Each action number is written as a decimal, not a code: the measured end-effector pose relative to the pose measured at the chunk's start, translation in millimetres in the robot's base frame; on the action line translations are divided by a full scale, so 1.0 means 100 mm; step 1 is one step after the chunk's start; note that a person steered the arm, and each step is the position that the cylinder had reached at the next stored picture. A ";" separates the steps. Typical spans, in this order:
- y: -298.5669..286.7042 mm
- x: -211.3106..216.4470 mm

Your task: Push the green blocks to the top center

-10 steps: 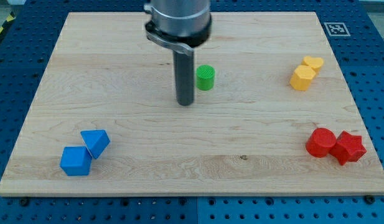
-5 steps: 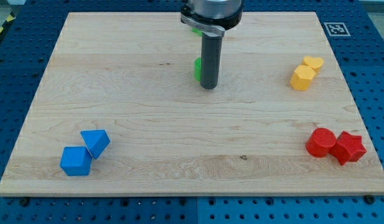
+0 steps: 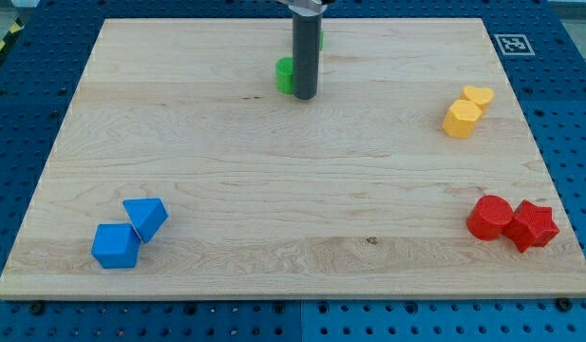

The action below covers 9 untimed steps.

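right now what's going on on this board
My tip is near the view's top centre, pressed up against a green block that peeks out on the rod's left side. A second bit of green shows behind the rod higher up, mostly hidden. The other blocks sit apart from this: two yellow blocks at the view's right, two red blocks at lower right, and two blue blocks at lower left on the wooden board.

tip (image 3: 305,97) near counter (image 3: 274,180) top-edge centre, green block (image 3: 285,74) touching its left | yellow pair (image 3: 466,110) right edge | red pair (image 3: 511,221) bottom-right corner | blue pair (image 3: 129,233) bottom-left corner
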<state>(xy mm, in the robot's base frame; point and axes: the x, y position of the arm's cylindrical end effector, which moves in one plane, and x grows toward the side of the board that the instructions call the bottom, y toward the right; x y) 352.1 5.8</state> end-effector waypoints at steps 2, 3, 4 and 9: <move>-0.26 0.00; -0.31 -0.02; -0.31 -0.12; -0.31 -0.61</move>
